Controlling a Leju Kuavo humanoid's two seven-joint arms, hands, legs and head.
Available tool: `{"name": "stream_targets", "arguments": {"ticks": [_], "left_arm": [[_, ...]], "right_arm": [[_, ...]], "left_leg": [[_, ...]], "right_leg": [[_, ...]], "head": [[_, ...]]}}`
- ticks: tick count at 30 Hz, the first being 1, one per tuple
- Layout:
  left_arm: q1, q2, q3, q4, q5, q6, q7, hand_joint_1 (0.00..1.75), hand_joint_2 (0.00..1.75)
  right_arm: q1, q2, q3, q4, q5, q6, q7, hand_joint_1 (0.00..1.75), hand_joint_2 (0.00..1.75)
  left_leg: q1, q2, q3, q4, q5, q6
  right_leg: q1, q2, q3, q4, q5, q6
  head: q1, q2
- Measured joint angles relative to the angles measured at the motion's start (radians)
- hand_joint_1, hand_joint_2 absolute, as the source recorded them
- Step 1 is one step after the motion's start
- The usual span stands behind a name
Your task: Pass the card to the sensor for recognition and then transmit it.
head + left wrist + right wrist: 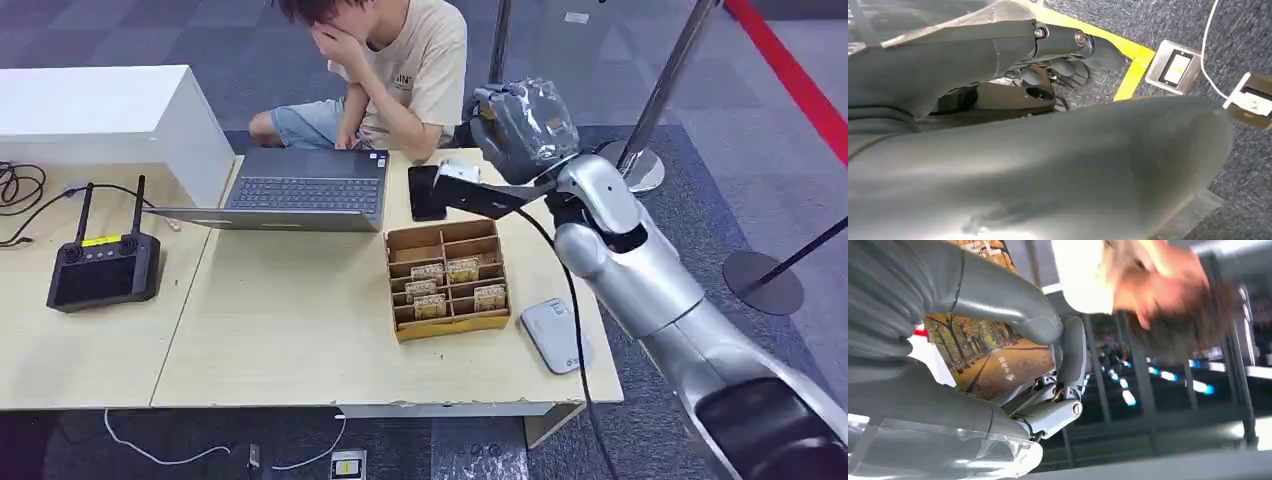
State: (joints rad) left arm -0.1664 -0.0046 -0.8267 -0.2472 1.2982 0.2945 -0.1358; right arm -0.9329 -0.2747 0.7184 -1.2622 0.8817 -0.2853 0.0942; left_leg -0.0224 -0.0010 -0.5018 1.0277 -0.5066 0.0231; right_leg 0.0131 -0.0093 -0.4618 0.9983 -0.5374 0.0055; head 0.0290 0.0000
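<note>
Card: the card (pixel 993 357), printed with an autumn tree avenue, is being pinched in the right hand (pixel 1013 340), thumb lying across its face and darker fingers (pixel 1073 357) backing it. This hold is leaving most of the printed face uncovered, probably so a reader can see it.

Right hand: in the head view the right hand (pixel 522 125) is being held raised beyond the table's far edge, at about 1 o'clock from the card box (pixel 447 280), near the seated person (pixel 385 70). The raised, outstretched pose suggests the handover part of the task.

Card box: the brown divided box is sitting at the table centre-right, several compartments holding similar cards upright, which is keeping them easy to pick singly.

Sensor: the small white device (pixel 556 335) is lying flat at about 4 o'clock from the box, just beside it, near the table's (pixel 300 340) front right edge. It is probably the sensor, placed within the right arm's reach; the card is well apart from it.

Phone: a dark phone (pixel 425 192) is lying at 12 o'clock from the box, next to the open laptop (pixel 300 190).

Controller: a black controller (pixel 103 268) with two antennas is resting at 9 o'clock, well apart.

Left hand: the left hand (pixel 1073 55) is hanging low over the carpet, fingers curling inward and holding nothing.
</note>
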Motion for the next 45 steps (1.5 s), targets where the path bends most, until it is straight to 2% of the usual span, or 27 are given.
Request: {"name": "stream_targets", "arguments": {"ticks": [7,13,16,27,36,45], "left_arm": [[0.01,0.0,-0.003,0.0,0.002,-0.001,-0.008,0.0,0.0],[0.015,0.0,-0.003,0.0,0.005,0.0,-0.007,0.0,0.0],[0.018,0.0,-0.003,0.0,0.005,0.0,-0.007,0.0,0.0],[0.022,0.0,-0.003,0.003,0.022,-0.019,-0.008,0.0,0.0],[0.028,0.0,-0.003,0.01,0.031,-0.023,-0.004,0.0,0.0],[0.03,0.001,-0.003,0.018,0.032,-0.03,-0.003,0.0,0.0]], "right_arm": [[-0.079,0.0,0.13,0.145,0.089,0.121,0.02,1.75,1.75],[-0.13,0.0,0.225,0.232,0.18,0.176,0.02,1.75,1.75],[-0.154,0.005,0.269,0.273,0.185,0.203,0.026,1.75,1.75],[-0.209,0.052,0.349,0.391,0.18,0.21,0.029,1.75,1.75],[-0.231,0.079,0.39,0.461,0.166,0.165,0.021,1.75,1.75],[-0.237,0.107,0.399,0.506,0.147,0.107,0.018,1.75,1.75]], "left_leg": [[0.0,0.0,-0.001,0.0,0.0,0.0],[0.0,0.0,-0.001,0.0,0.0,0.0],[0.0,0.0,-0.001,0.0,0.0,0.0],[0.0,0.0,-0.001,0.0,0.0,0.0],[0.0,0.0,-0.001,0.0,0.0,0.0],[0.0,0.0,-0.001,0.0,0.0,0.0]], "right_leg": [[0.0,0.0,-0.001,0.0,0.0,0.0],[0.0,0.0,-0.001,0.0,0.0,0.0],[0.0,0.0,-0.001,0.0,0.0,0.0],[0.0,0.0,-0.001,0.0,0.0,0.0],[0.0,0.0,-0.001,0.0,0.0,0.0],[0.0,0.0,-0.001,0.0,0.0,0.0]], "head": [[0.0,0.0],[0.0,0.0],[0.0,0.0],[0.0,0.0],[0.0,0.0],[0.0,0.0]]}}
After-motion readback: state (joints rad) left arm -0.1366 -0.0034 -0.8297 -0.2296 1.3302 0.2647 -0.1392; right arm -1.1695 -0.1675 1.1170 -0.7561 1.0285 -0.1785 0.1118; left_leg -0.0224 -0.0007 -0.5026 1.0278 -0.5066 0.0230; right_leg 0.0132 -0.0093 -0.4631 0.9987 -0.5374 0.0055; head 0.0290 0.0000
